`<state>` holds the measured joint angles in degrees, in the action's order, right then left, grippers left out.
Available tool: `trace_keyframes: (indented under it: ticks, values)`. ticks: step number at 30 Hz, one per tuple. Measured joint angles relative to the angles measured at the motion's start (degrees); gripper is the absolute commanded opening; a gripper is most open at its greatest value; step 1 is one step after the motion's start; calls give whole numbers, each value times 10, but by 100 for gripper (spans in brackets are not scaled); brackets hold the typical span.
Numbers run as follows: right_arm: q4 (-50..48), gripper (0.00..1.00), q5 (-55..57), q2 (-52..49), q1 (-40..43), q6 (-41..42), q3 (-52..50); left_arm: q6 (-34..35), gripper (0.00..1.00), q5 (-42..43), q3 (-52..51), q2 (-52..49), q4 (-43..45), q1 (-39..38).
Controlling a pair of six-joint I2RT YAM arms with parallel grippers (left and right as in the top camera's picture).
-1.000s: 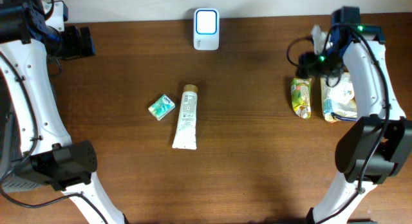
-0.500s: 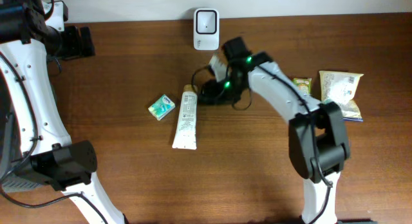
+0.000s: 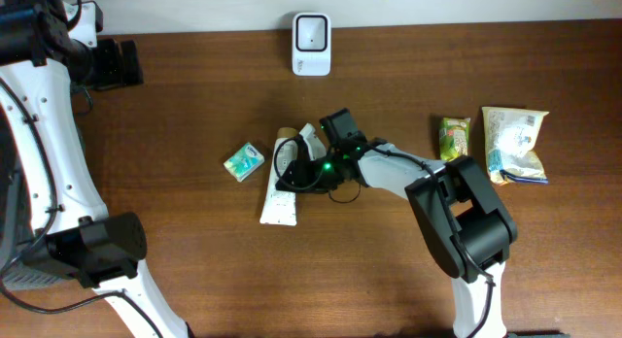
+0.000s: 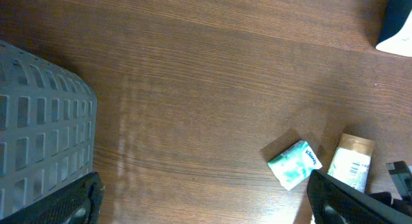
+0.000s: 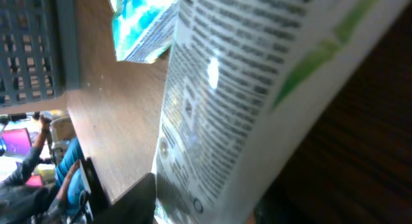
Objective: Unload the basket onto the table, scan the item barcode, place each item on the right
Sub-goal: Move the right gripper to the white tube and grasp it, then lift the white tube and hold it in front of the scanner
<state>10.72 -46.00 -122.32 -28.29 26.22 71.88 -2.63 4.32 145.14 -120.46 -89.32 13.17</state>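
We judge the tube light, soft and slick, so we pinch its flat sides mid-body. At frame centre the right gripper is at it, and we cannot tell if it is clenched. The left gripper gapes empty.

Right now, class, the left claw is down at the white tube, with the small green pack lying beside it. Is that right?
Not quite. The overhead view shows the right claw down at the white tube; the left claw sits off at the far corner of the table. The small green pack does lie beside the tube.
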Motion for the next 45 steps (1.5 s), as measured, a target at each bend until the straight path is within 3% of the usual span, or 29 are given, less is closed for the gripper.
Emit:
trace_keyframes:
  ticks: [2, 6, 11, 17, 23, 29, 45]
  values:
    - [-2, 11, 0, 0, -3, 9, -2, 0, 99, 0, 0, 0, 0, 0]
    - [-7, 4, -16, 0, -3, 25, -2, 0, 99, 0, 0, 0, 0, 0]
    - [21, 4, -10, 12, -2, 8, -2, 0, 99, 0, 0, 0, 0, 0]
    - [183, 4, 75, 65, 2, -79, 31, 0, 99, 0, 0, 0, 0, 0]
    - [189, 4, -101, 108, 59, -163, 136, 0, 99, 0, 0, 0, 0, 0]
    - [189, 4, -221, 170, 121, -186, 176, 0, 99, 0, 0, 0, 0, 0]
    - [207, 4, -274, 242, 179, -174, 179, 0, 99, 0, 0, 0, 0, 0]
